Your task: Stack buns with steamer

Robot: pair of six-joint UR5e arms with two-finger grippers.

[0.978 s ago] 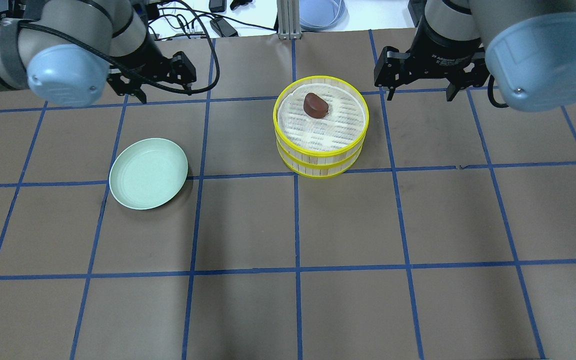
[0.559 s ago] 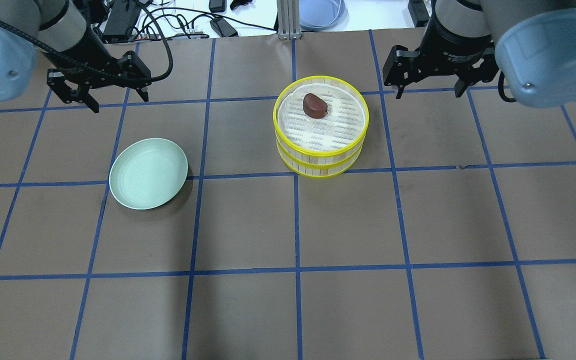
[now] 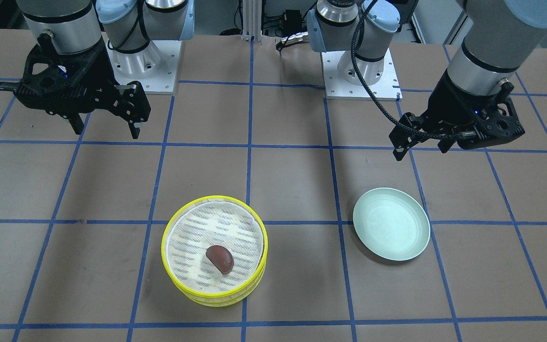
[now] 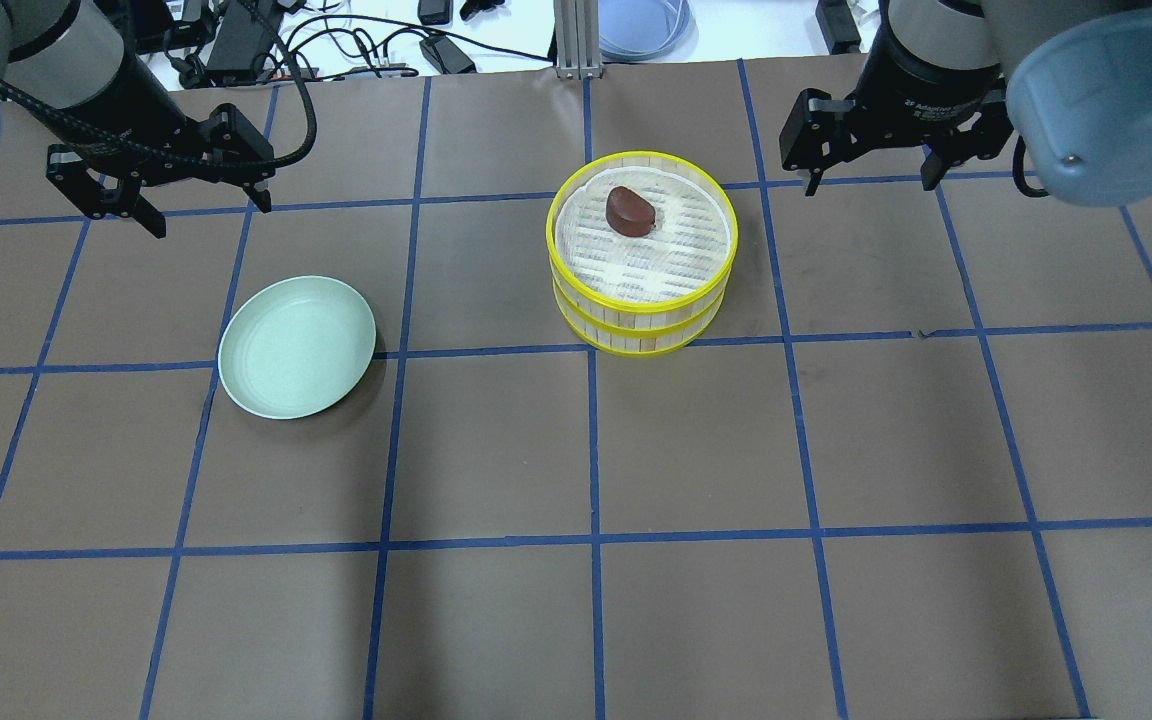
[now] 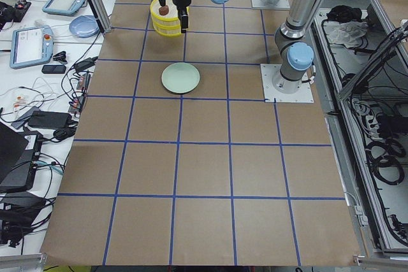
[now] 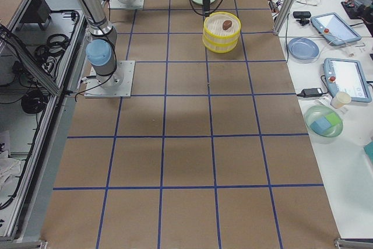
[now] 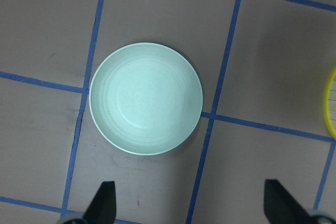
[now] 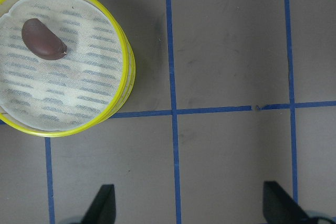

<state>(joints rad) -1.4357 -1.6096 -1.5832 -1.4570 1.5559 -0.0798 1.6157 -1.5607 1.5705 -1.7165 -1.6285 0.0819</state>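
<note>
The two yellow-rimmed steamer trays [image 4: 642, 300] stand stacked at the table's middle; the stack also shows in the front view [image 3: 169, 237] and the right wrist view [image 8: 123, 77]. The dark reddish-brown bun [image 4: 630, 211] lies on the top tray's white liner, also in the front view [image 3: 220, 259] and right wrist view [image 8: 43, 39]. The cream-white bun is out of view. My left gripper [image 4: 206, 210] is open and empty, high above the table beyond the plate. My right gripper [image 4: 871, 183] is open and empty, right of the steamer.
An empty pale green plate [image 4: 297, 346] lies left of the steamer, also in the left wrist view [image 7: 146, 98] and front view [image 3: 391, 230]. Cables and devices lie beyond the table's far edge [image 4: 376, 40]. Blue tape lines grid the brown table.
My left gripper has swung left and away from the steamer. My right gripper has drifted a little right and farther back. The steamer, bun and plate have not moved.
</note>
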